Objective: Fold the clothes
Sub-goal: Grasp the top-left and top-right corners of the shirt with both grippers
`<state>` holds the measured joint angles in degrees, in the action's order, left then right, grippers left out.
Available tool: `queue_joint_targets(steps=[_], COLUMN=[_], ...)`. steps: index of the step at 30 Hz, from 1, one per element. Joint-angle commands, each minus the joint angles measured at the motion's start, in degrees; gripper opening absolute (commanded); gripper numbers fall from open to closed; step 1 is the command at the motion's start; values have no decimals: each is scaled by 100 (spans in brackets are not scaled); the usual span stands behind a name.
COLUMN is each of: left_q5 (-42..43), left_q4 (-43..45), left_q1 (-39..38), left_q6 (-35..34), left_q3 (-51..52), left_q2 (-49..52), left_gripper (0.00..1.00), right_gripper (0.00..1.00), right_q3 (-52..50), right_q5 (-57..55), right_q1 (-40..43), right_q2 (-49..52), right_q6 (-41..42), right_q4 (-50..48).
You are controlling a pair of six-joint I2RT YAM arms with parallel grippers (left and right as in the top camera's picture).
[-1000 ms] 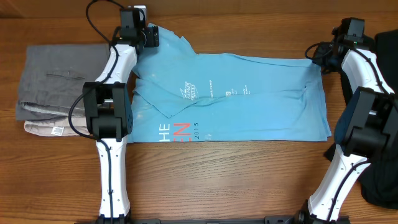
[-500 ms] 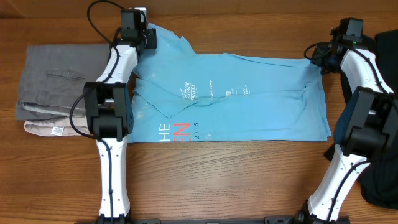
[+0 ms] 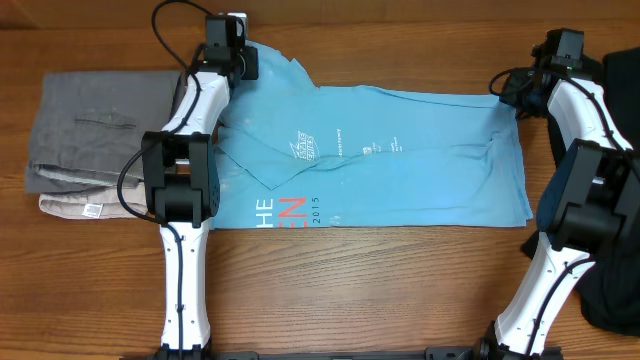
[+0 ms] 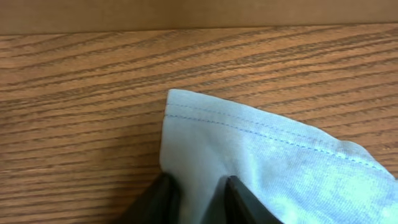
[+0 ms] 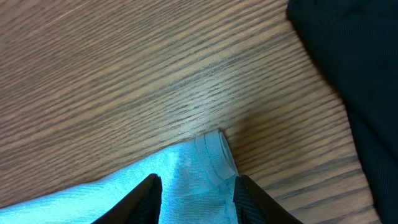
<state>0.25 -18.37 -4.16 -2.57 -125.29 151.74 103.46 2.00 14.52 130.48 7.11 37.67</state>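
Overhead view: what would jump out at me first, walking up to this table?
A light blue T-shirt lies spread flat across the middle of the wooden table. The left end effector and the right end effector each straddle one of its far corners. A folded gray cloth sits just beyond the shirt's left side.

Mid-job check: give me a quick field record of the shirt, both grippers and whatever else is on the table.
shirt: light blue T-shirt, spread out on the table, small white print facing up
left gripper: at the shirt's far left corner, fingers apart on either side of the hemmed corner
right gripper: at the far right corner, fingers apart astride the hem
left of shirt: folded grey cloth
right edge: dark garment, apart from the shirt
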Motion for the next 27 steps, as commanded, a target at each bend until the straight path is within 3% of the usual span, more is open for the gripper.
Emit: queue_joint_targets(steps=[1, 5, 27], left_q5=[-28, -31, -72], left_q4=[-155, -197, -258], left_q1=[-33, -33, -31], left_q6=[131, 131, 131], left_q3=[15, 15, 15], left_q2=[234, 234, 234], left_gripper=[26, 25, 21], right_gripper=[42, 43, 43], right_q3=[9, 9, -2], right_q5=[-68, -70, -66], right_q1=[-26, -24, -4], right_q2=[70, 70, 614], right_q6=[-337, -999, -1058], right_q4=[-37, 50, -643])
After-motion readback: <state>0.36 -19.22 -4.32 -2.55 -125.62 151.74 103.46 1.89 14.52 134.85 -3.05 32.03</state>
